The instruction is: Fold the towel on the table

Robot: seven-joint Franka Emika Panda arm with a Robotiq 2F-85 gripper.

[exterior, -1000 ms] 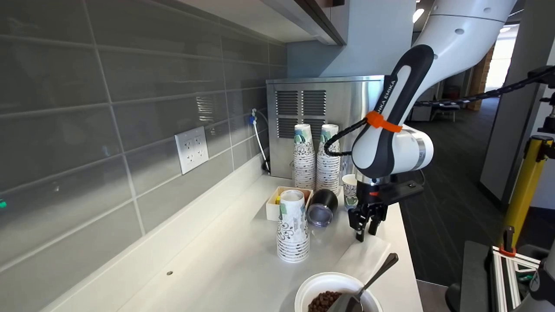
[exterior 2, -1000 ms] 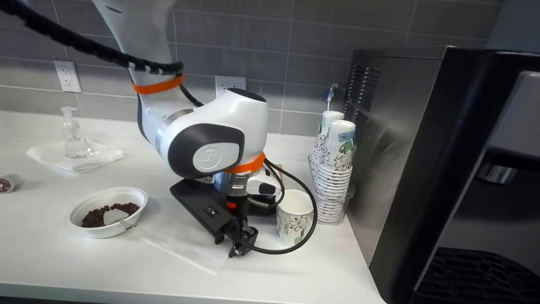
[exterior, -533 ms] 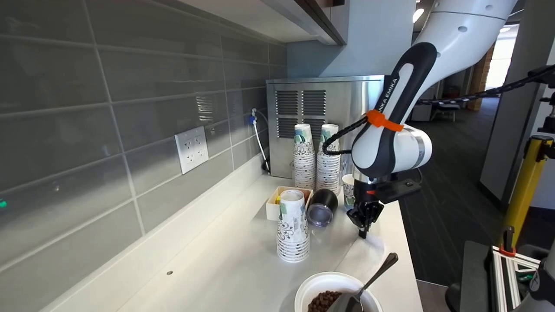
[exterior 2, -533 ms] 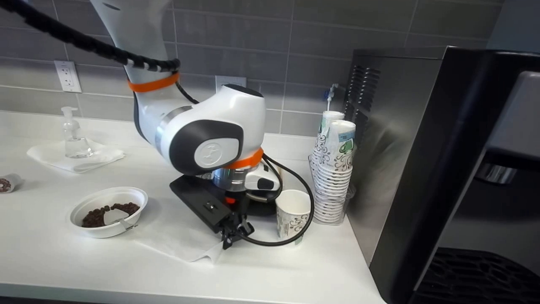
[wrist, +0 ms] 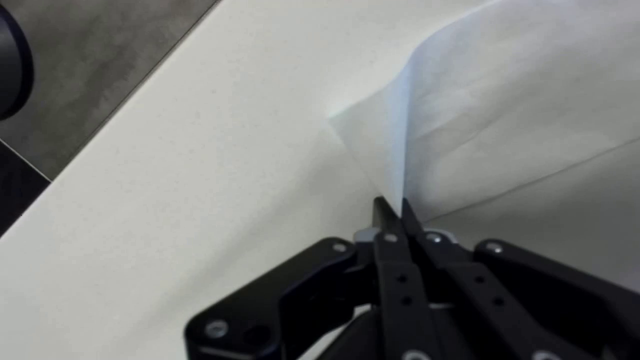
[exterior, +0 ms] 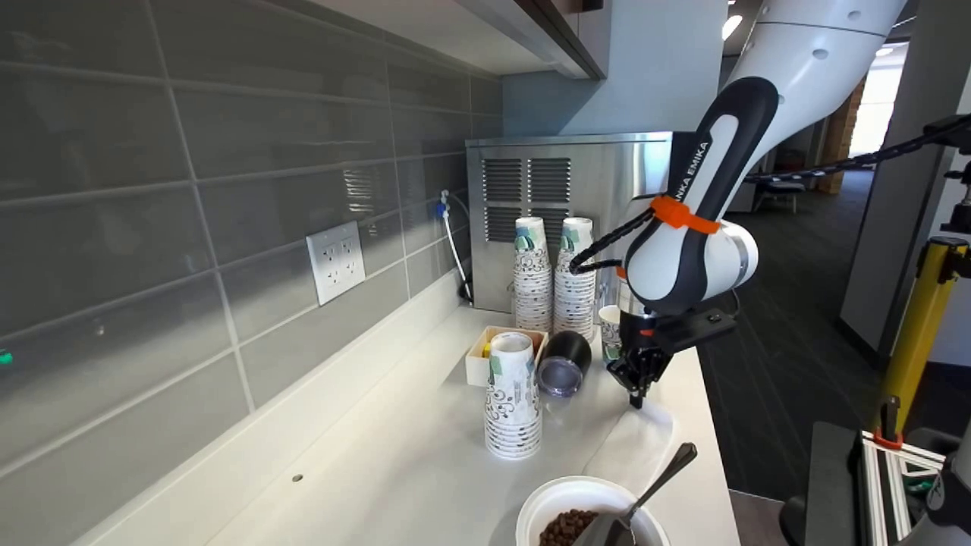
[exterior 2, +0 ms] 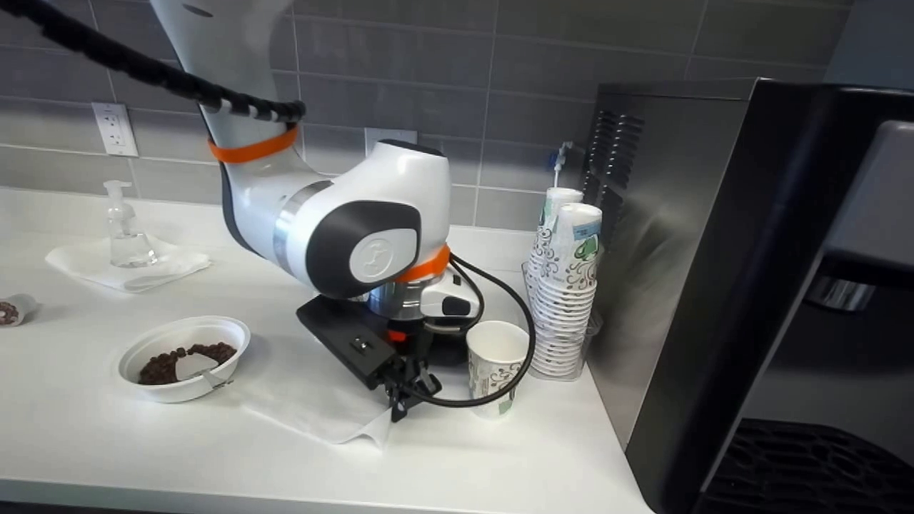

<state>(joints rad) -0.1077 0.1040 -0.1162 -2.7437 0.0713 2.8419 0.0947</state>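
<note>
A thin white towel (exterior 2: 314,407) lies on the off-white table (exterior 2: 514,464), close to its front edge. My gripper (wrist: 395,207) is shut on the towel near one corner, seen in the wrist view. There the pinched part of the towel (wrist: 500,110) rises in a crease to the fingertips, and a small corner flap sticks out to the left. In both exterior views the gripper points down just above the table, at the towel's end away from the bowl. The far part of the towel stays flat.
A white bowl (exterior: 561,493) of brown pellets with a spoon (exterior: 667,474) stands by the towel's other end. A paper cup (exterior 2: 496,364) is close beside the gripper. Stacked cups (exterior: 512,402), a black tumbler (exterior: 563,364) and a wooden box (exterior: 478,368) stand toward the wall.
The fingers stood apart at the towel's corner a second ago and have come together on it. The gripper has shifted slightly, and the towel's held edge has lifted into a crease.
</note>
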